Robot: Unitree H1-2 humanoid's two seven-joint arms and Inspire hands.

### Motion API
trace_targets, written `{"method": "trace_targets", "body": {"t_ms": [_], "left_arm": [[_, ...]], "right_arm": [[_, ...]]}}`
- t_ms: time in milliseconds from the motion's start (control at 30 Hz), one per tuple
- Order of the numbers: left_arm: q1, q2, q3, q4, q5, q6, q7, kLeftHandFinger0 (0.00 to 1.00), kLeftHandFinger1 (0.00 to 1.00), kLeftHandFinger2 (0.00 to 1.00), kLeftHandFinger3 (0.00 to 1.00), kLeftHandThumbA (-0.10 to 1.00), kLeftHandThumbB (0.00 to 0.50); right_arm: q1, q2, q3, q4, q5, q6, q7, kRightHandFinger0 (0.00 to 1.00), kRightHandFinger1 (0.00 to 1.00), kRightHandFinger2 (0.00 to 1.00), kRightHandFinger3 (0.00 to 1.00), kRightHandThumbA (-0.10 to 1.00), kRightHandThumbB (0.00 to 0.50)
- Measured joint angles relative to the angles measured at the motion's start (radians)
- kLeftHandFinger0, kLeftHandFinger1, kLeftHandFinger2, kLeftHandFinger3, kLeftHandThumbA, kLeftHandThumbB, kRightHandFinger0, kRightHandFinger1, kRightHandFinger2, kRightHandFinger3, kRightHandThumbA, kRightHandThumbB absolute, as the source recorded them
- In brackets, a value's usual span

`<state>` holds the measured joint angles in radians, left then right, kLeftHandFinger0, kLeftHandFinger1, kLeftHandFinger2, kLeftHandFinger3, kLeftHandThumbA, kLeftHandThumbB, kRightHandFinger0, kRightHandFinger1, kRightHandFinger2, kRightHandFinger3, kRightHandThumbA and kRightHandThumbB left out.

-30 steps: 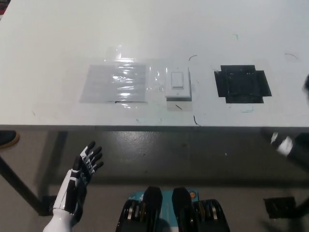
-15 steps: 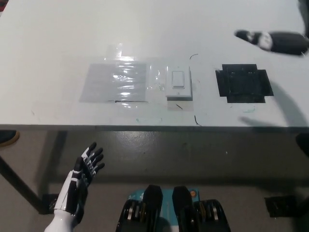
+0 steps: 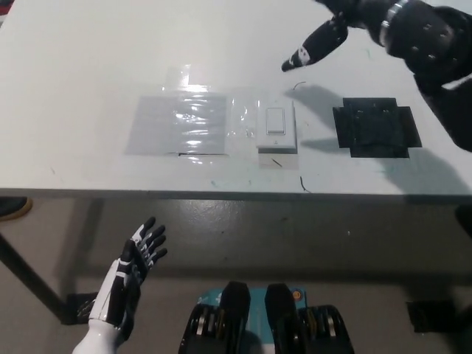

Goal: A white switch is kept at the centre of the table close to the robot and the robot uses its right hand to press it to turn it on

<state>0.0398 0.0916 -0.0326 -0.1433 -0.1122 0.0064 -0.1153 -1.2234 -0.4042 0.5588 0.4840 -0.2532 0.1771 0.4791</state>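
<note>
Currently the white switch [image 3: 276, 127] lies flat on the table [image 3: 88, 66], near the front edge and about midway across; a clear plastic sheet [image 3: 178, 124] is taped down just to its left, and a black square patch [image 3: 377, 127] sits to its right, apart from it. The right hand [image 3: 346, 22] is raised above the table beyond and to the right of the switch, clear of it; its fingers [image 3: 313, 46] are extended and spread, one pointing down and left toward the switch, and they hold nothing; its shadow falls on the table between the switch and the black patch. The left hand [image 3: 133, 269] hangs below the table edge at the lower left; its fingers are spread apart and empty.
</note>
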Motion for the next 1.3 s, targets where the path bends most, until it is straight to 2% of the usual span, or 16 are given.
{"method": "trace_targets", "body": {"t_ms": [67, 133, 267, 400, 533, 767, 967, 1000, 1033, 1067, 1300], "left_arm": [[0.0, 0.002, -0.002, 0.001, 0.0, -0.003, -0.005, 1.0, 1.0, 1.0, 1.0, 1.0, 0.129], [0.0, 0.002, -0.002, 0.001, -0.001, -0.004, -0.008, 1.0, 1.0, 1.0, 1.0, 1.0, 0.104], [0.001, 0.002, -0.005, 0.002, -0.001, -0.007, -0.011, 1.0, 1.0, 1.0, 1.0, 1.0, 0.105], [0.001, 0.002, -0.005, 0.002, -0.002, -0.009, -0.014, 1.0, 1.0, 1.0, 1.0, 1.0, 0.081], [0.001, 0.002, -0.007, 0.002, -0.003, -0.01, -0.017, 1.0, 1.0, 1.0, 1.0, 1.0, 0.082], [0.003, 0.001, -0.008, 0.002, -0.003, -0.011, -0.017, 1.0, 1.0, 1.0, 1.0, 1.0, 0.045], [0.003, 0.001, -0.009, 0.002, -0.003, -0.011, -0.017, 1.0, 1.0, 1.0, 1.0, 1.0, 0.053], [0.002, 0.002, -0.008, 0.002, -0.003, -0.011, -0.017, 1.0, 1.0, 1.0, 1.0, 1.0, 0.059], [0.002, 0.002, -0.008, 0.002, -0.003, -0.011, -0.017, 1.0, 1.0, 1.0, 1.0, 1.0, 0.051], [0.002, 0.002, -0.008, 0.002, -0.003, -0.011, -0.017, 1.0, 1.0, 1.0, 1.0, 1.0, 0.065], [0.002, 0.001, -0.009, 0.002, -0.002, -0.011, -0.017, 1.0, 1.0, 1.0, 1.0, 1.0, 0.045]], "right_arm": [[-0.001, 0.009, 0.03, 0.019, -0.023, 0.002, 0.028, 1.0, 1.0, 1.0, 1.0, 1.0, 0.311], [0.001, 0.018, 0.051, 0.033, -0.042, 0.004, 0.047, 1.0, 1.0, 1.0, 1.0, 1.0, 0.324], [0.01, 0.027, 0.082, 0.056, -0.075, 0.003, 0.074, 1.0, 1.0, 1.0, 1.0, 1.0, 0.293], [0.023, 0.036, 0.1, 0.085, -0.103, -0.009, 0.091, 1.0, 1.0, 1.0, 1.0, 1.0, 0.348], [0.032, 0.051, 0.114, 0.119, -0.136, -0.011, 0.099, 1.0, 1.0, 1.0, 1.0, 1.0, 0.342], [0.059, 0.072, 0.129, 0.141, -0.177, -0.012, 0.112, 1.0, 1.0, 1.0, 1.0, 1.0, 0.336], [0.08, 0.096, 0.129, 0.171, -0.198, -0.02, 0.114, 1.0, 1.0, 1.0, 1.0, 1.0, 0.343], [0.082, 0.099, 0.129, 0.177, -0.201, -0.023, 0.114, 1.0, 1.0, 1.0, 1.0, 1.0, 0.332], [0.085, 0.104, 0.129, 0.184, -0.205, -0.027, 0.115, 1.0, 1.0, 1.0, 1.0, 1.0, 0.343], [0.087, 0.107, 0.129, 0.186, -0.211, -0.028, 0.115, 1.0, 1.0, 1.0, 1.0, 1.0, 0.346], [0.095, 0.132, 0.131, 0.224, -0.242, -0.035, 0.115, 1.0, 1.0, 1.0, 1.0, 1.0, 0.363]]}}
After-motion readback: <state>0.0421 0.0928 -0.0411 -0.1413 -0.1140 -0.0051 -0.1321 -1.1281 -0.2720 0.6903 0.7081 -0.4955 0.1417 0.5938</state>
